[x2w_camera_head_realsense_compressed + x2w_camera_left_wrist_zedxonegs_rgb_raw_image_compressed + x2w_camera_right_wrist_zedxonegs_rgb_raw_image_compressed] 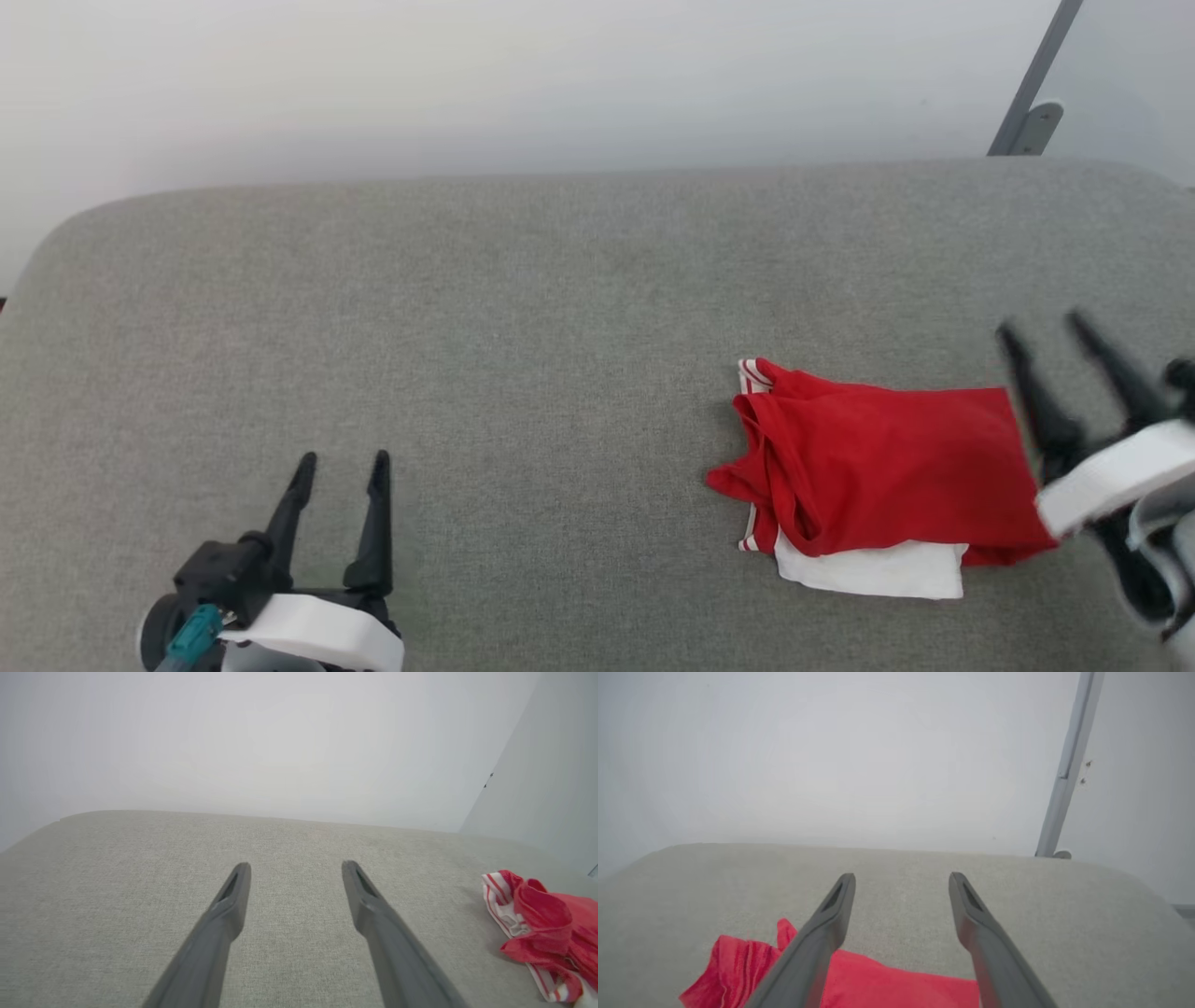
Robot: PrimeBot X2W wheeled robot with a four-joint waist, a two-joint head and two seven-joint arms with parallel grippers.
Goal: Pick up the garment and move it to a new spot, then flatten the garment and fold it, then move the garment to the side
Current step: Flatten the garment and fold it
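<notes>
The garment [887, 467] lies folded into a rough rectangle on the right part of the grey cushion, red on top with a white layer showing at its near edge and striped trim at its left corners. It also lies at the right edge of the left wrist view as the garment [542, 928], and low in the right wrist view as the garment [887, 984]. My right gripper [1041, 331] hovers open just right of it, blurred, holding nothing. My left gripper [341, 459] stands open and empty far off at the lower left.
The grey upholstered cushion [467, 327] spans the whole work area, with rounded far corners and a pale wall behind it. A grey metal post [1032, 89] rises beyond the far right corner.
</notes>
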